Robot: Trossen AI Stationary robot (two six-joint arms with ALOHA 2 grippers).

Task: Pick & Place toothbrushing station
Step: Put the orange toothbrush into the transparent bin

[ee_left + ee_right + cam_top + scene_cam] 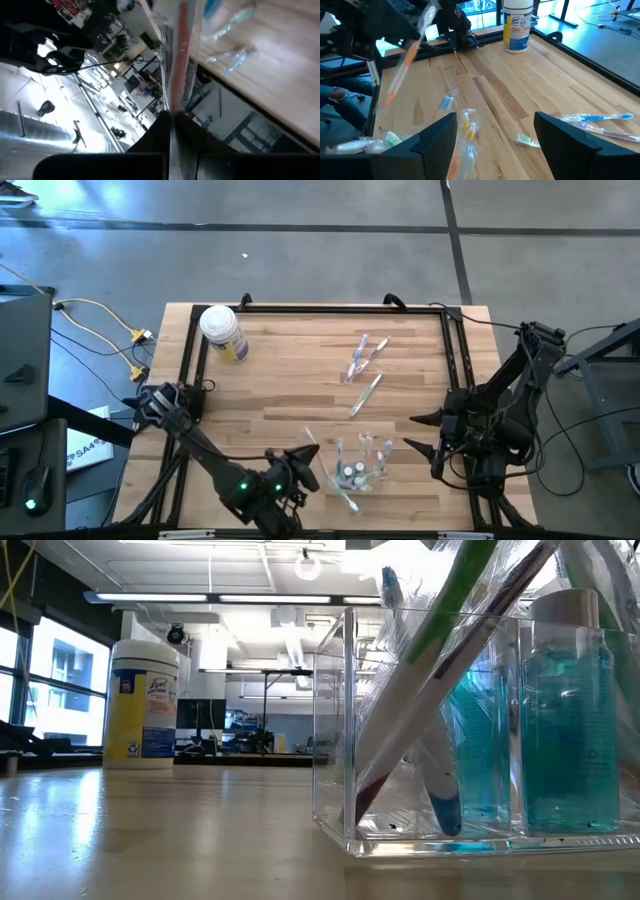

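Gripping: left gripper (300, 463) was clamped on a wrapped toothbrush (402, 60), long axis tilted, head up.
Waiting: right gripper (422, 433) stood open beside the clear holder (357, 470).

Bright ceiling lamps, glare on the table (150, 830), left wrist view motion-blurred.

Overhead and table-level views share the holder (357, 470), low view closest.

Robotics lab or workshop: butcher-block table (300, 370) in a black frame (195, 355) on a concrete floor (300, 260); beyond it, exposed ceiling ducts (290, 640), strip lights (200, 597), and monitors (240, 720).
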